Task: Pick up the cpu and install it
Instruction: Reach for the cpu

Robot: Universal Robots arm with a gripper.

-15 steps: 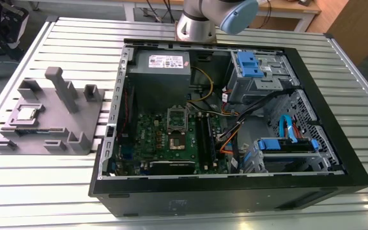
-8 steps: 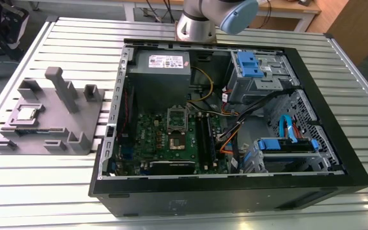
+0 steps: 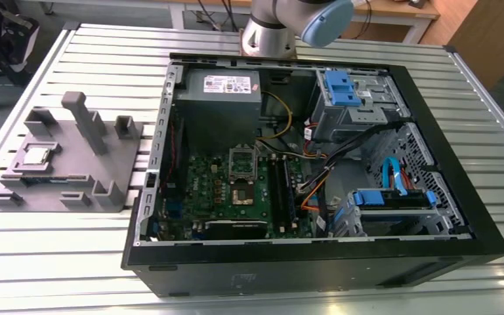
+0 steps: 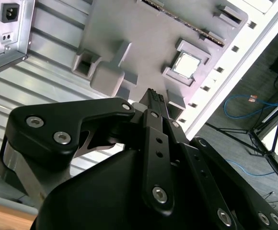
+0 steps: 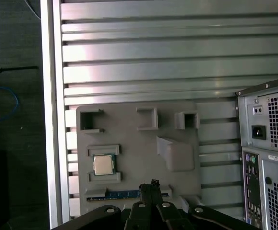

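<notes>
Item: cpu (image 3: 37, 155), a small flat square chip with a pale silvery metal top; it lay flat in a square recess of the block (image 3: 77, 172), seen in both wrist views (image 4: 187, 64) (image 5: 103, 165); block of matt grey plastic, a broad slab with upright posts and box-shaped pockets; it rested on the table (image 3: 103, 52), ribbed aluminium slats with a dull sheen, at the exterior view's left; just beside it lay the computer case (image 3: 278, 266), black, lying open, with the green motherboard (image 3: 221, 203) on its floor; arm (image 3: 274, 33), smooth silver tube with a pale blue cap, stood behind the case's far edge; gripper (image 4: 153, 94), black jointed links with bright screw heads, hung above the block and looked down on it (image 5: 151, 184); jaws together, nothing between them, apart from the cpu.
</notes>
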